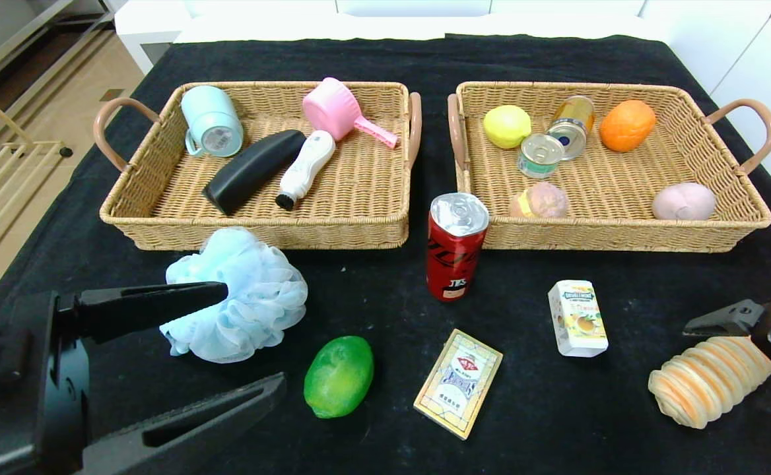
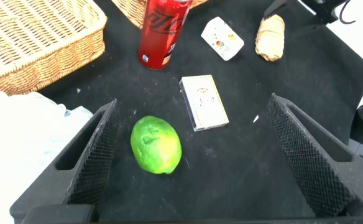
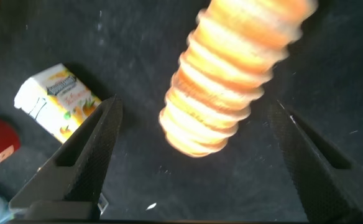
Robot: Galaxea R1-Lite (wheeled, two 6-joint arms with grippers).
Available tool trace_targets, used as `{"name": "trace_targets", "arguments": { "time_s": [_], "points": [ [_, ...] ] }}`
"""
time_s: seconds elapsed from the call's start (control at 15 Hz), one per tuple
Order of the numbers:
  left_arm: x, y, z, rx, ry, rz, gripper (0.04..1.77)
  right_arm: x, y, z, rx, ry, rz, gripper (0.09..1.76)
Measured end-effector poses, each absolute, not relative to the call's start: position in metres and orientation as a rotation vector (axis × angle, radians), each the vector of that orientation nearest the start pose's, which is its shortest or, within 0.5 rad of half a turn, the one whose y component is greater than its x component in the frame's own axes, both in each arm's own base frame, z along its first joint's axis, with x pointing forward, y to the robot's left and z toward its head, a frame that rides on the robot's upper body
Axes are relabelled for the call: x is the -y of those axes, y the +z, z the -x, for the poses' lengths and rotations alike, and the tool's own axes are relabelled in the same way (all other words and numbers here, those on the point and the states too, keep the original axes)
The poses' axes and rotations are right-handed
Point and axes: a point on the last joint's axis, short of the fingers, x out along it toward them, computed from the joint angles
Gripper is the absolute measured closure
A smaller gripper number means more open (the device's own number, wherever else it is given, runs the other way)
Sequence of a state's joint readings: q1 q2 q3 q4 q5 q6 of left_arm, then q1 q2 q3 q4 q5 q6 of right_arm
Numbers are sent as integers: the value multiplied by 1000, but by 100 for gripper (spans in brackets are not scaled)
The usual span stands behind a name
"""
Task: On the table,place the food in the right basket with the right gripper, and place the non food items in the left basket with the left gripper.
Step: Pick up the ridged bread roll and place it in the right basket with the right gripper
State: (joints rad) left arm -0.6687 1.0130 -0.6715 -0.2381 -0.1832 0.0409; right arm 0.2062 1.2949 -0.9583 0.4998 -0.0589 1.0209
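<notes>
While both grippers stand spread wide and empty, the right gripper [image 3: 194,155] hangs just over the bread loaf [image 1: 709,379], soft and crushable, best pinched lightly across its ridged middle. The left gripper [image 1: 227,343] sits beside the one springy pouf [image 1: 240,297]. Four foods and two non-foods remain on the table [image 1: 544,422].

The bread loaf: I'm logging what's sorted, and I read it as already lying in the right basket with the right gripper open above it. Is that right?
Not quite. The bread loaf is not in the right basket; it lies on the black table, in front of that basket. The right gripper is indeed open above it. The head view shows the loaf's place, and the right wrist view shows the open gripper.
</notes>
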Motion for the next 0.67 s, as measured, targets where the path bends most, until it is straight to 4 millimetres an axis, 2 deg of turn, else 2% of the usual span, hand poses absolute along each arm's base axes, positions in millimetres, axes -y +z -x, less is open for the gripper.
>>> {"name": "trace_targets", "arguments": {
  "time_s": [0.67],
  "points": [
    [85,256,-102,-89,-853,-65,9,-31,209,-187,-869,-358,-850,14]
  ]
}}
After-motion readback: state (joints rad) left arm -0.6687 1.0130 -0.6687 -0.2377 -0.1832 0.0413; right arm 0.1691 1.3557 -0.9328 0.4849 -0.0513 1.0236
